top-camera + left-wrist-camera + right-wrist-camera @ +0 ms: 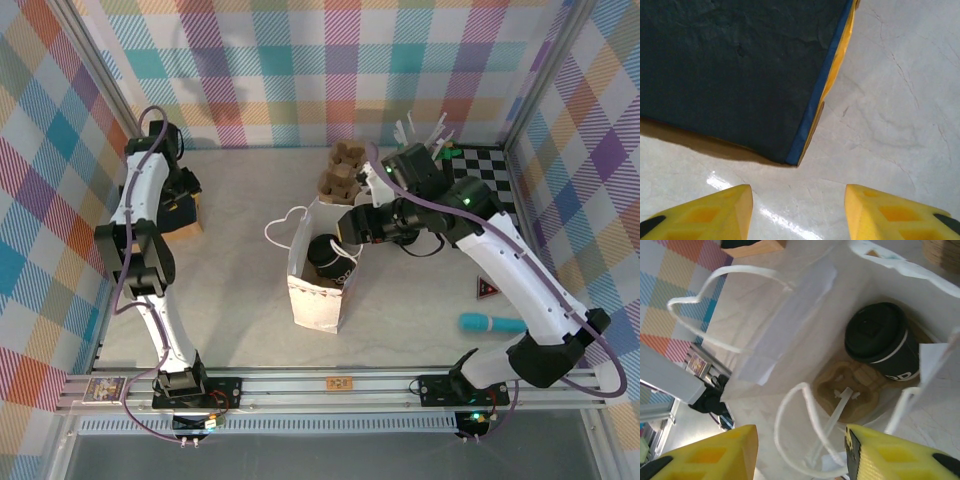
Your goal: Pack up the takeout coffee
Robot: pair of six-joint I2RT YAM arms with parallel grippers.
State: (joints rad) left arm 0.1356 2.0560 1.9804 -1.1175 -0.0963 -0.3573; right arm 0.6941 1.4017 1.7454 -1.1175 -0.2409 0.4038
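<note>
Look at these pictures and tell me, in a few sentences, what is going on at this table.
The takeout coffee, black lid on, stands inside the white paper bag, beside the empty slot of a cardboard carrier. The right gripper hovers over the bag's mouth, jaws apart and empty. The left gripper, also open and empty, hangs over the table beside a dark-topped box.

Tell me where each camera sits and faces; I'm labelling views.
Top external: above, behind the robot, looking down at the table; left arm and right arm show.
Left wrist: facing down at a dark slab; left tool fingertips show.
Right wrist: looking into the paper bag at the takeout coffee; right tool fingertips show.
Shared by top external and right wrist: bag, coffee.
</note>
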